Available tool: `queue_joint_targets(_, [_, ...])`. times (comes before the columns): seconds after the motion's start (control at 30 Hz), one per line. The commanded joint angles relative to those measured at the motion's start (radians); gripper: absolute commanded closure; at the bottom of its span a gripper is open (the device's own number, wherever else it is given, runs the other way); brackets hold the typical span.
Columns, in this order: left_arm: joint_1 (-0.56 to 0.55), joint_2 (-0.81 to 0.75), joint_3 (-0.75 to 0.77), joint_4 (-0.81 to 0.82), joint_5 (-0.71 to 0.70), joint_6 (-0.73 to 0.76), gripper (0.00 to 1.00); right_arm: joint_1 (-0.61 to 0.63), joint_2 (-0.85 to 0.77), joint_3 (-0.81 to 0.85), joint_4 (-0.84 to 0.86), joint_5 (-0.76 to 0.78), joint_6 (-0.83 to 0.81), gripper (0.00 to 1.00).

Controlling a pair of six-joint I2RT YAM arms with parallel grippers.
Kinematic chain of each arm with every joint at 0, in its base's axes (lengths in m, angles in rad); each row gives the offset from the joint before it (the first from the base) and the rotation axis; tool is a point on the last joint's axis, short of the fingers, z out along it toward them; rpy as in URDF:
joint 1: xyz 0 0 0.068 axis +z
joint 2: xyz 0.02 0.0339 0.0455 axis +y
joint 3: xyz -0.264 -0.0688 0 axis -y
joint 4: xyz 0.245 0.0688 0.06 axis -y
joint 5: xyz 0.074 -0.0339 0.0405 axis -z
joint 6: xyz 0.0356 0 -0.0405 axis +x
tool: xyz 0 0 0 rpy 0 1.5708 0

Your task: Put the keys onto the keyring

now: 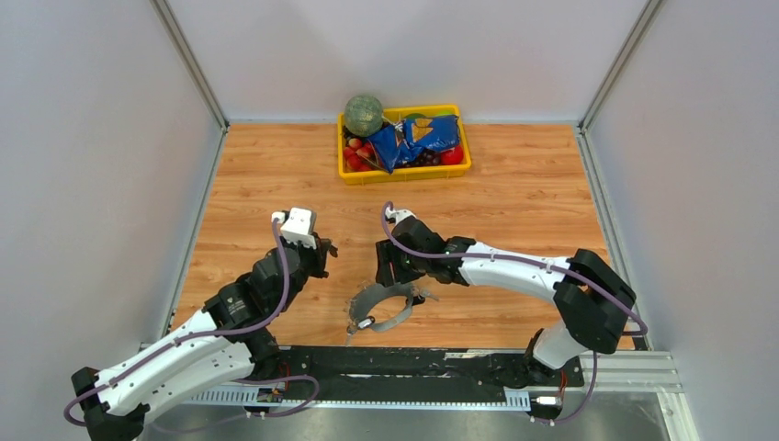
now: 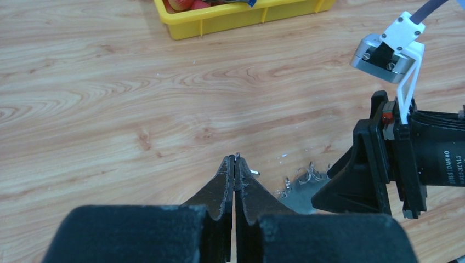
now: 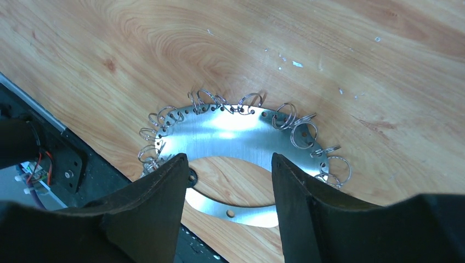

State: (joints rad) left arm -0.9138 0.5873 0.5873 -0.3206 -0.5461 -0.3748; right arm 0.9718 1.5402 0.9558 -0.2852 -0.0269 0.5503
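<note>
Right gripper hangs with jaws apart over the keyring; left gripper is pressed together

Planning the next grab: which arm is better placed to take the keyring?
Probably right: the right pincer is open directly over the keyring; the left pincer is shut and off to its side.

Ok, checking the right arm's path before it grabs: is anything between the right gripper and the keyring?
Nothing visible does. The right gripper is open right above the keyring, whose silver band shows unobstructed between its jaws in the wrist view.
</note>
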Motion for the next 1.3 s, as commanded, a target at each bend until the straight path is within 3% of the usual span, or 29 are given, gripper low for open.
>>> queue_joint_targets(0.0, [0.006, -0.011, -0.013, 0.035, 0.024, 0.000, 1.00, -0.003, 0.030, -0.021, 0.094, -0.019, 0.138, 0.40])
queue_joint_targets(0.43, [0.006, -0.038, -0.026, 0.051, 0.090, -0.003, 1.00, -0.003, 0.080, -0.082, 0.164, -0.010, 0.312, 0.48])
queue_joint_targets(1.27, [0.006, -0.033, -0.031, 0.055, 0.125, -0.009, 1.00, -0.020, 0.109, -0.135, 0.220, 0.137, 0.430, 0.55])
